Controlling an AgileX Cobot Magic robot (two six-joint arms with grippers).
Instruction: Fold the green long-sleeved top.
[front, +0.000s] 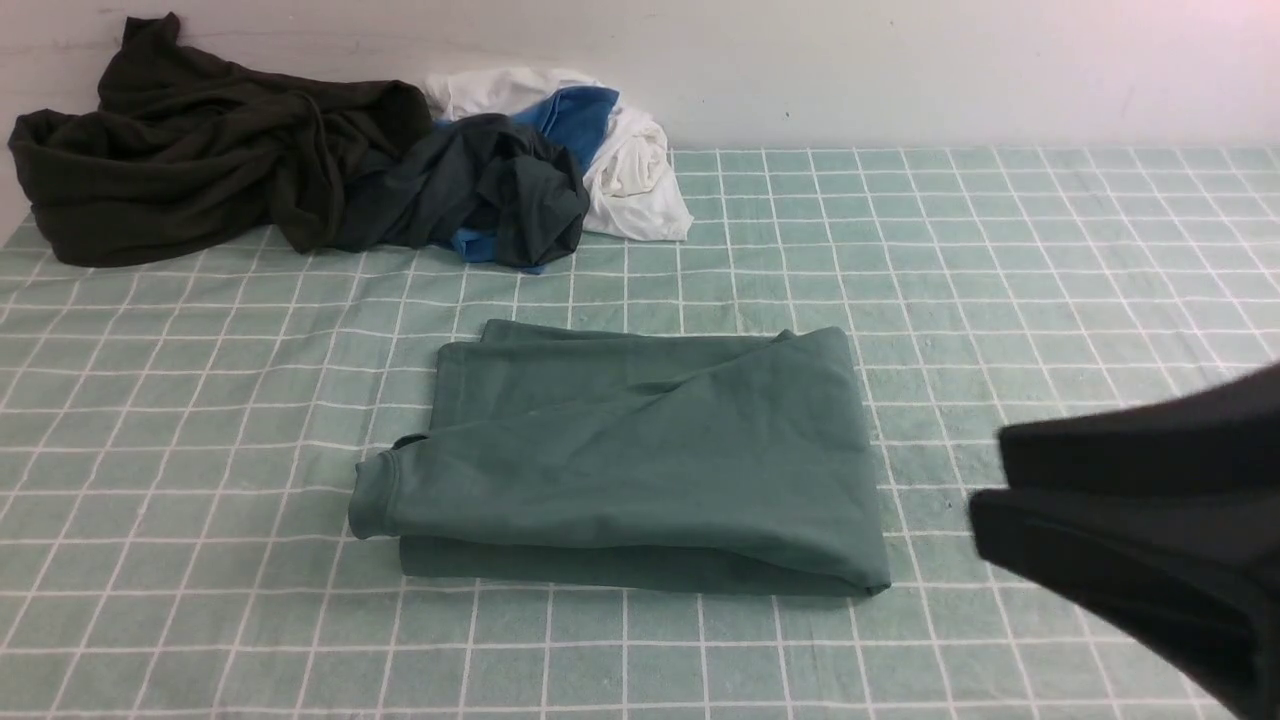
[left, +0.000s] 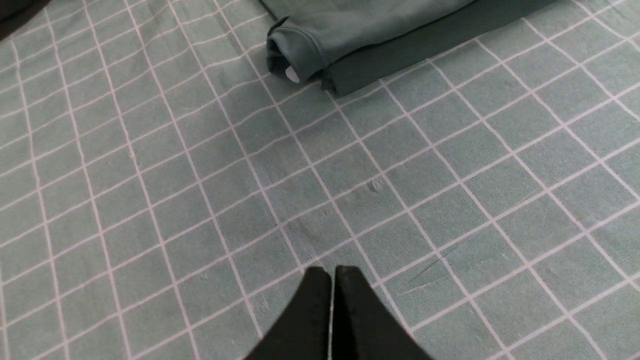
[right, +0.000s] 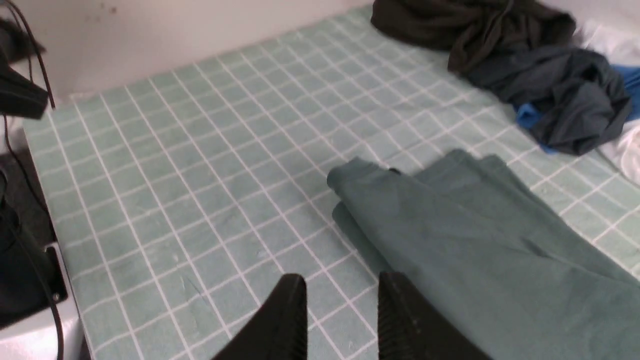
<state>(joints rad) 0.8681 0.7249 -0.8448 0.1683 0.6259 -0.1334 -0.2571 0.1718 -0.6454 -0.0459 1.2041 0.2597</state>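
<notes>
Checked desk (front: 1000, 250) carries the green top (front: 640, 460) folded at centre, folding seemingly finished; left tool (left: 332, 272) pinched together, empty; right tool (right: 342, 295) parted, empty, nearby; next likely retreat.

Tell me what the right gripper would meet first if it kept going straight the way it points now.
Probably bare checked tablecloth: the right gripper, jaws apart and empty, points past the near edge of the folded green long-sleeved top, which lies just beside that line. Depth is unclear.
</notes>
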